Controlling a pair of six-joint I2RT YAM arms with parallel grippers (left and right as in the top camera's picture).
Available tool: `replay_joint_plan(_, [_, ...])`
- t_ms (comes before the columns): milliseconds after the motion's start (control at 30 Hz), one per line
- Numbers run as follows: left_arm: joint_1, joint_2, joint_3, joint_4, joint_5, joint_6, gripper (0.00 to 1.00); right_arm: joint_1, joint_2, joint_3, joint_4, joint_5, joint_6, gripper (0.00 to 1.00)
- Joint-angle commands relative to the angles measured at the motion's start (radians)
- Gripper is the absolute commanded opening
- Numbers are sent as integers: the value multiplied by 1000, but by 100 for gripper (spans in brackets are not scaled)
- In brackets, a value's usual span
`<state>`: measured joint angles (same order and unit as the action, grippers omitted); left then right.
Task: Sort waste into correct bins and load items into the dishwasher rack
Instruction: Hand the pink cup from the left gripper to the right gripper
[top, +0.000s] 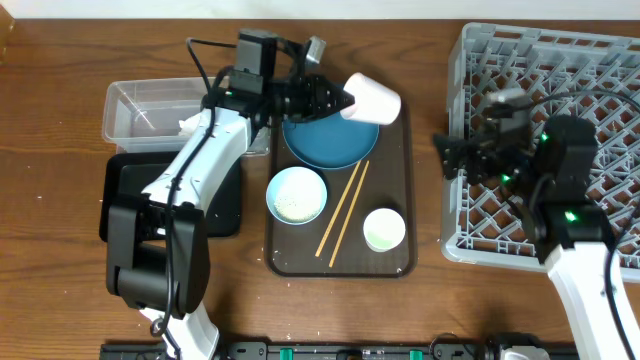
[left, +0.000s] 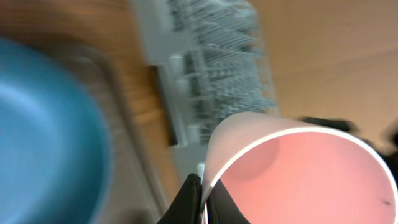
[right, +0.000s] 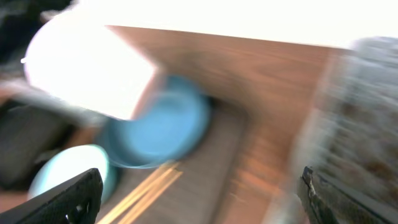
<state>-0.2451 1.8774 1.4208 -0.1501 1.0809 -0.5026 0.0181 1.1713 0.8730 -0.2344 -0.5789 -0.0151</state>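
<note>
Gripping cup rim (left gripper), above plate edge

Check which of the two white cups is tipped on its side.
The upper cup, held sideways by the left gripper beside the blue plate. The other cup stands upright, mouth up, on the brown tray, ungripped.
</note>
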Motion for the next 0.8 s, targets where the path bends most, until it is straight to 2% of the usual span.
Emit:
replay_joint_plan(0, [-10,-12,10,47,238,-124,6,8,75,19,75,-441,-70,99])
replay_joint_plan(100, [-24,-12,10,56,259,-150,6,10,140,19,185,-553,-69,99])
replay_joint_plan(200, [-41,-12,10,55,275,-150,6,10,183,19,265,-583,-69,99])
replay_joint_plan(433, [-81,-12,10,55,274,-165,6,10,210,19,344,-623,-69,99])
replay_joint_plan(600, [-99,-12,10,55,273,-166,6,10,210,19,351,-623,-69,70])
replay_joint_plan(733, [-99,-12,10,55,273,-170,6,10,210,19,350,-623,-68,51])
replay_joint_plan(767, [-99,-12,10,55,273,-170,6,10,210,19,349,-623,-68,49])
